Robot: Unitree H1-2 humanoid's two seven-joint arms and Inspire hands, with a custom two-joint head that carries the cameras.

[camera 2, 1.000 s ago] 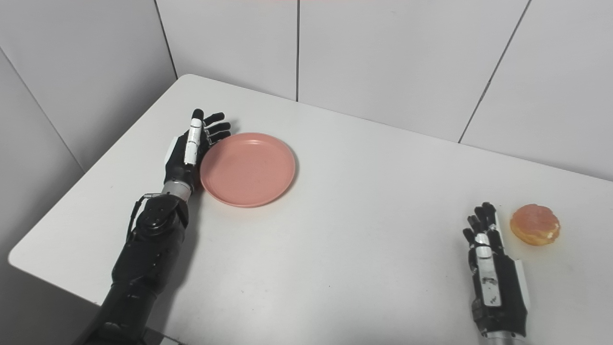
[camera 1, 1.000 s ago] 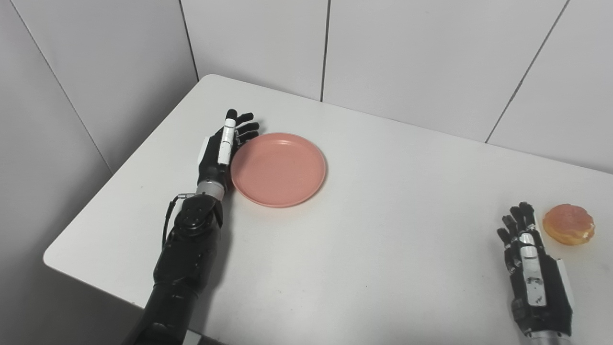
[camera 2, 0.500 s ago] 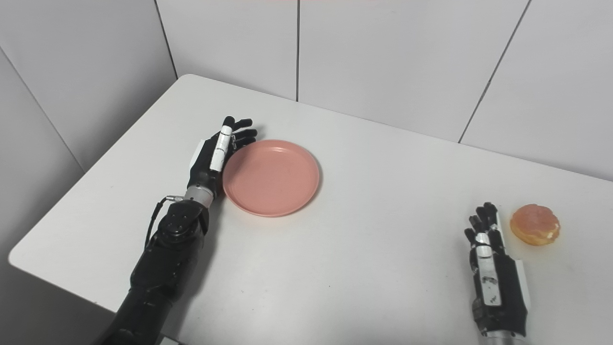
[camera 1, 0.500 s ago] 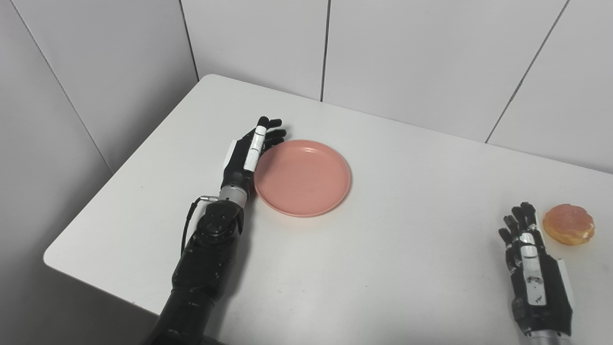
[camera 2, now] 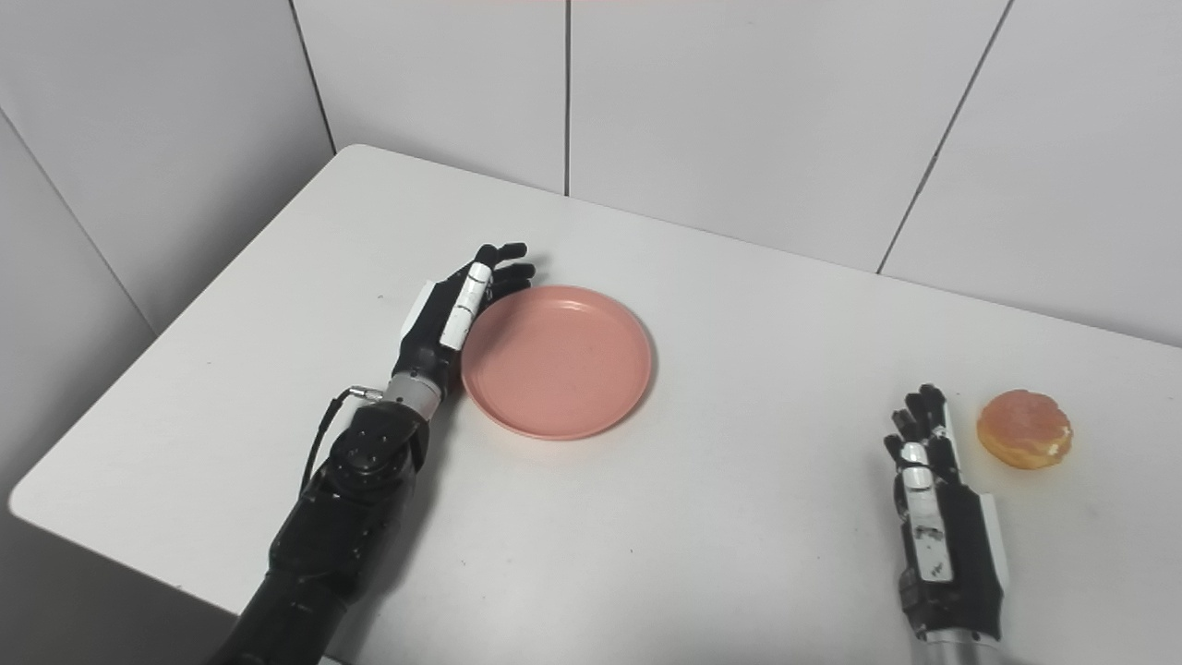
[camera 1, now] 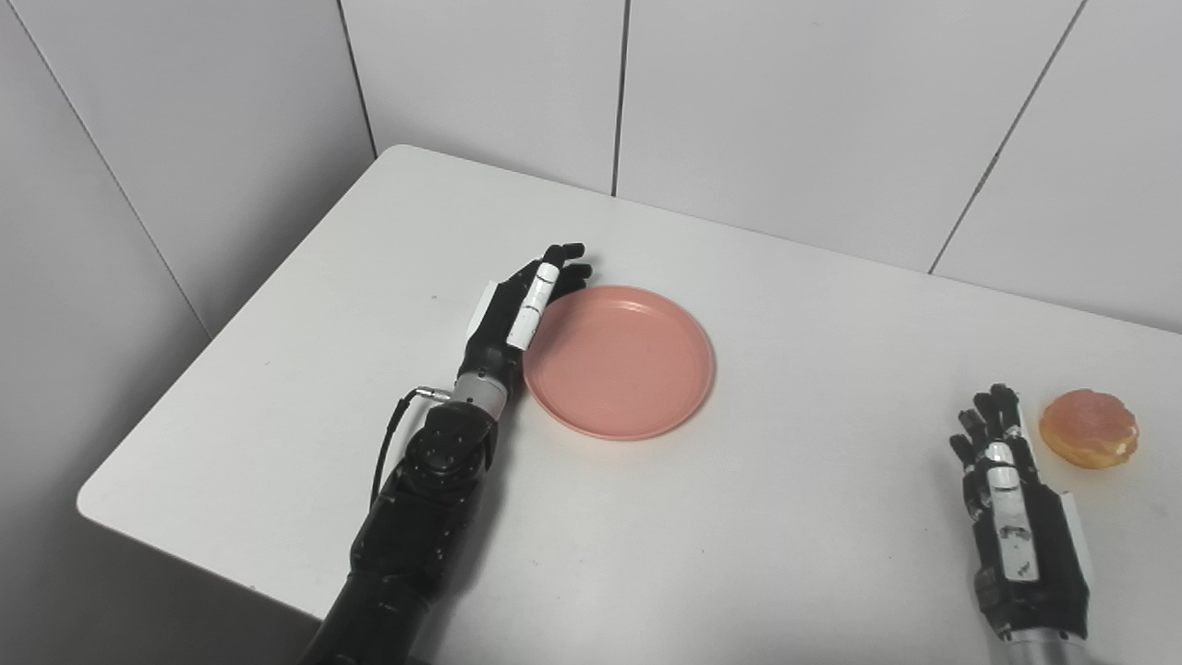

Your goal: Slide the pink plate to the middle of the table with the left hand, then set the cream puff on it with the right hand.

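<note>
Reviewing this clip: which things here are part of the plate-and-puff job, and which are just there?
Part of the job:
- pink plate, empty
- cream puff, on the table's right side
- left hand, open, flat against the plate's left rim
- right hand, open, resting beside the puff

Just there:
- white table
- tiled wall

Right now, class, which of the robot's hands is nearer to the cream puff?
Right. The right hand rests on the table just left of the cream puff, not touching it. The left hand is far across the table, set against the pink plate's left rim.
</note>
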